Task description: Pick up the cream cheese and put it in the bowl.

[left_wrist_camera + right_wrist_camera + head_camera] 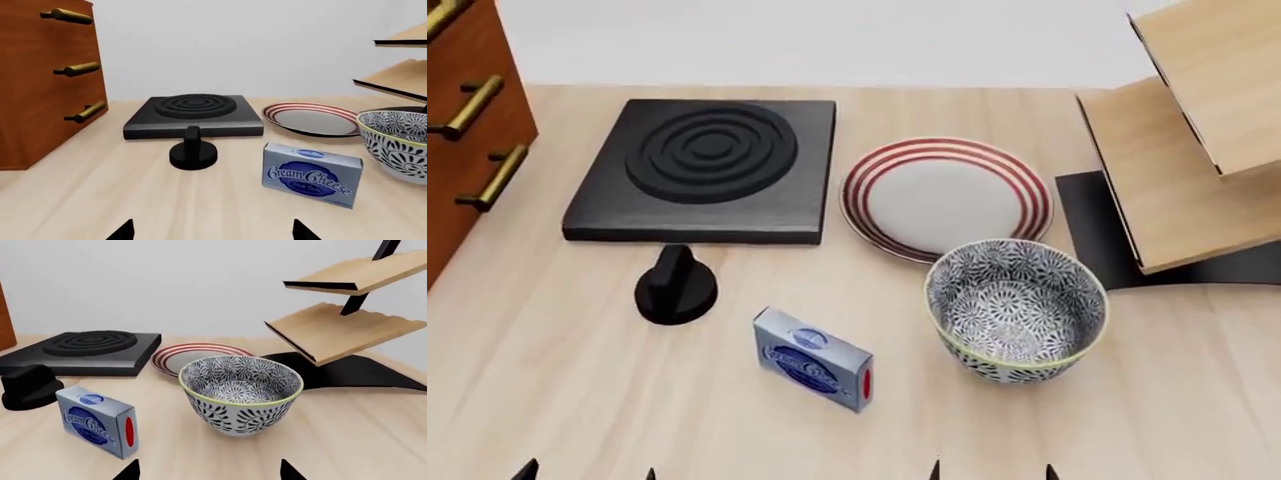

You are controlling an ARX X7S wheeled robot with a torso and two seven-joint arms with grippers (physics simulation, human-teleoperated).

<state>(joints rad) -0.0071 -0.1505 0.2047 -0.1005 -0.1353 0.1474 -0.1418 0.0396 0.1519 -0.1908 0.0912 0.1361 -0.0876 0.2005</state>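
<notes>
Broadly, the worktop (547, 390) carries the bowl (1016, 310) and, just beside it, the cream cheese (811, 372) standing on edge. It looks light, stiff and smooth-sided; pinching its flat blue faces seems best. Both tools' fingertips barely show, spread open and empty; the arms are hidden.

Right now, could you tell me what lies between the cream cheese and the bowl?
Nothing: in the head view only bare tabletop separates the cream cheese from the bowl.

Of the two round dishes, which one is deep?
The bowl, with its dark leafy pattern; the plate behind it is flat and red-striped.
</notes>
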